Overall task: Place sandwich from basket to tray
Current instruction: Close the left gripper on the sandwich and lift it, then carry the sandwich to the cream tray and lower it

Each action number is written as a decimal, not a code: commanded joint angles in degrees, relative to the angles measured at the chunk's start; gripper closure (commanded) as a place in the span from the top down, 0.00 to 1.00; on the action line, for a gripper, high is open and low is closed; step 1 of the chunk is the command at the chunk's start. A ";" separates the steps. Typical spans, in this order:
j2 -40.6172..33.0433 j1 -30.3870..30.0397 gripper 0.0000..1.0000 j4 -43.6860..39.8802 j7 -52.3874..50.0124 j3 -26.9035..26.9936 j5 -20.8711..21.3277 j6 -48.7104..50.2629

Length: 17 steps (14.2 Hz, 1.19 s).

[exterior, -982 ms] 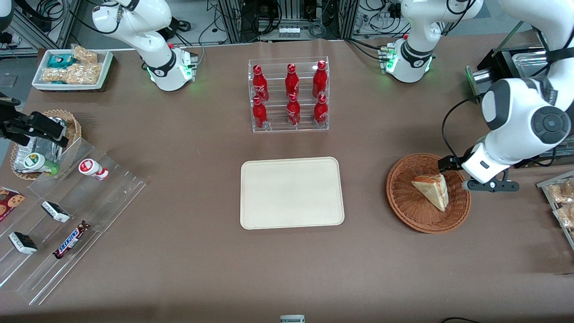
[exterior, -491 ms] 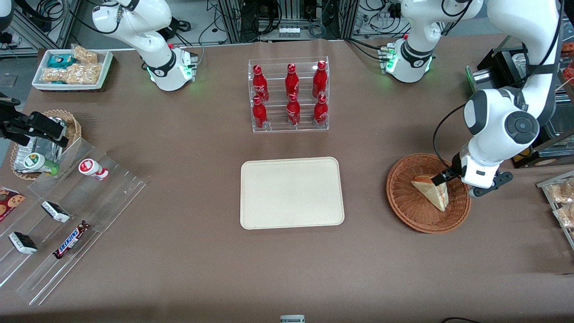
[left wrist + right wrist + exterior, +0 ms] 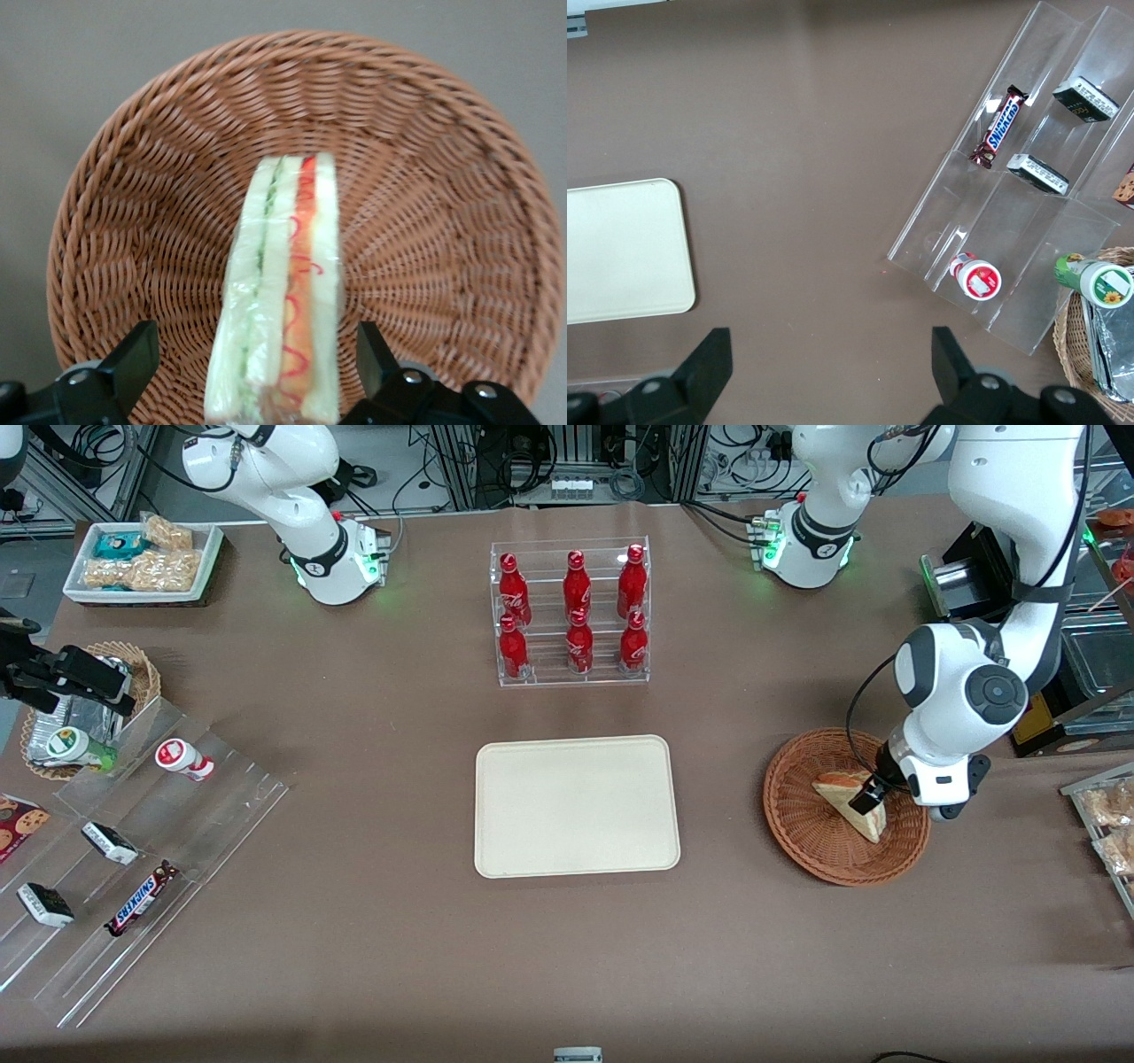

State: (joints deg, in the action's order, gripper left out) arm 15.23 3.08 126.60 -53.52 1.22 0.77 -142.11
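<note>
The sandwich (image 3: 842, 799), a wrapped white-bread wedge with red-orange and green filling, lies in the round reddish-brown wicker basket (image 3: 802, 828) toward the working arm's end of the table. In the left wrist view the sandwich (image 3: 283, 292) stands on edge in the basket (image 3: 425, 204). My left gripper (image 3: 866, 797) is low over the basket, open, with one finger (image 3: 133, 359) on each side of the sandwich and a gap to each. The cream-beige tray (image 3: 576, 806) lies flat at mid-table and holds nothing; it also shows in the right wrist view (image 3: 620, 252).
A clear rack of red bottles (image 3: 571, 611) stands farther from the front camera than the tray. A clear stepped display (image 3: 133, 841) with snack bars and a small foil-packet basket (image 3: 84, 708) lie toward the parked arm's end. A packet tray (image 3: 1107, 824) sits beside the basket.
My left gripper has turned above the basket and come down astride the sandwich. The sandwich and basket have not moved.
</note>
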 commanded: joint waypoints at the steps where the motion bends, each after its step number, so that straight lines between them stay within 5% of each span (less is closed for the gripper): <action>1: 0.50 0.26 0.19 -0.91 -8.41 0.01 0.11 -0.54; 3: 0.77 0.35 0.05 -2.93 -8.53 0.01 0.20 0.42; 10: 5.50 2.55 0.05 -21.28 -8.18 -7.09 0.20 17.20; 15: 10.69 3.77 0.06 -28.42 -8.88 -19.75 0.99 17.57; 17: 13.41 9.37 0.06 -31.92 -8.27 -20.03 2.47 17.57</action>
State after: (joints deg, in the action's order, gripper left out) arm 25.17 7.93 99.97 -61.59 -18.63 1.16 -125.98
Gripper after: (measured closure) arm 0.855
